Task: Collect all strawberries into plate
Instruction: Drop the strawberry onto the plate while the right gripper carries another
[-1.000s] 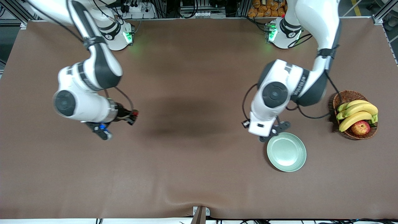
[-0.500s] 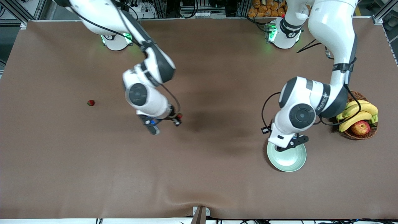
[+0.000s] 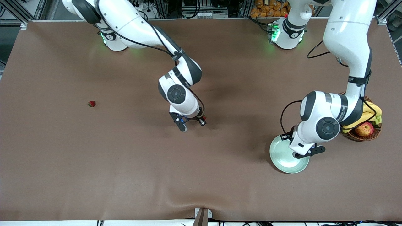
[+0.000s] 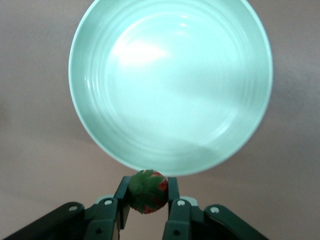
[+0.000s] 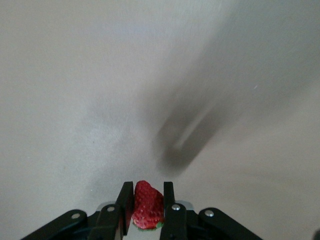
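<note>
Left gripper [image 4: 148, 200] clamped on a small red green-capped strawberry [image 4: 147, 191], over the rim of the shallow mint-green round plate [image 3: 279, 157], dish centre just ahead. Right gripper [image 5: 148, 207] pinches a second strawberry [image 5: 146, 205] over mid-table, well apart from plate. Third berry [image 3: 91, 104] lies toward the right arm's end.

basket [image 3: 361, 133] beside plate [image 3: 278, 157], lone strawberry [image 3: 91, 104] toward right arm's end
</note>
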